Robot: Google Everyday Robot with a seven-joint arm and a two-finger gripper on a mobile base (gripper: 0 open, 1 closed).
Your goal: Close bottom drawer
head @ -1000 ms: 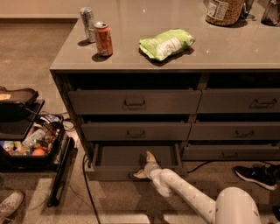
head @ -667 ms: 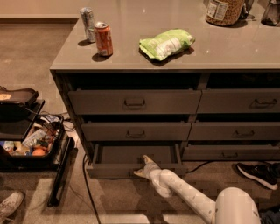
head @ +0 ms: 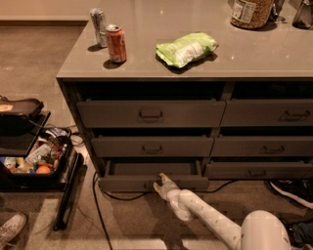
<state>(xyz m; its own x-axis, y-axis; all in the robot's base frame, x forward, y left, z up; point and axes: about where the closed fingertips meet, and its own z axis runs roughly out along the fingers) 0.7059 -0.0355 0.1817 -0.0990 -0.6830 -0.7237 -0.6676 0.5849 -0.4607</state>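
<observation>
The bottom drawer (head: pixel 127 183) is the lowest of the left stack. It is dark grey-brown with a flat low front and stands pulled partly out, its inside showing. My gripper (head: pixel 159 181) is at the end of the white arm (head: pixel 210 219), which comes in from the lower right. Its tips are against the middle of the drawer front, where they cover the handle.
A cabinet top (head: pixel 146 61) carries two cans (head: pixel 116 43), a green bag (head: pixel 187 48) and a jar (head: pixel 251 10). An open case of items (head: pixel 29 158) lies on the floor at left, with a black cable (head: pixel 98 210) and shoes (head: pixel 293 193) nearby.
The gripper has pressed forward against the drawer front and the drawer has slid in, showing less of its inside than before.
</observation>
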